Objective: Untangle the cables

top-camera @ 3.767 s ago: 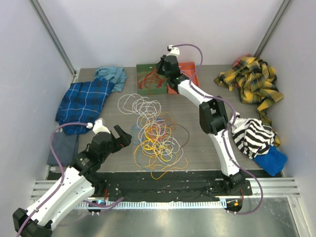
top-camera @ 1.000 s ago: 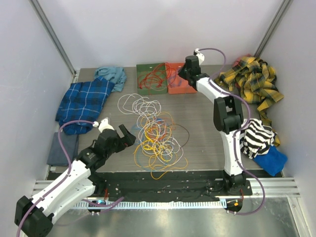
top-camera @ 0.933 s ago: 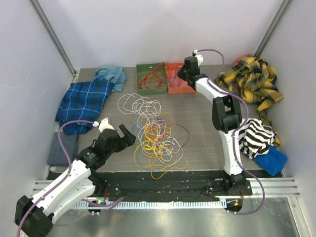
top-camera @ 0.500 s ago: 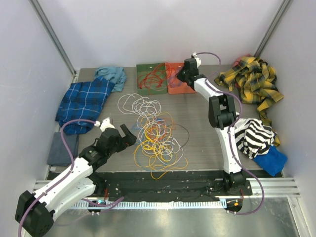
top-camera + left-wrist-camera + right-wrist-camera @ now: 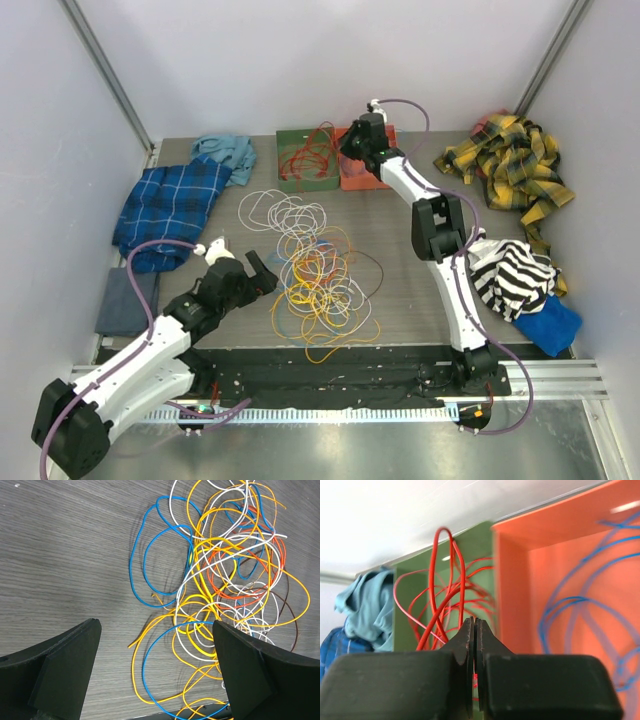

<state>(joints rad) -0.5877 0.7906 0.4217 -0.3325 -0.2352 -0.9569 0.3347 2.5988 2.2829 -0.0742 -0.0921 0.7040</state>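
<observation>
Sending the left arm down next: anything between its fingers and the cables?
Nothing visible. The left gripper is open beside the cables; only bare table and their outer loops lie between its fingers.

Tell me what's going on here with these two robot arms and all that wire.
The right end effector is shut on a red cable that loops up over the green tray, where more red ones lie. The orange tray beside it holds blue cables. The left end effector hangs open at the left edge of the mixed tangle of cables, gripping nothing.
</observation>
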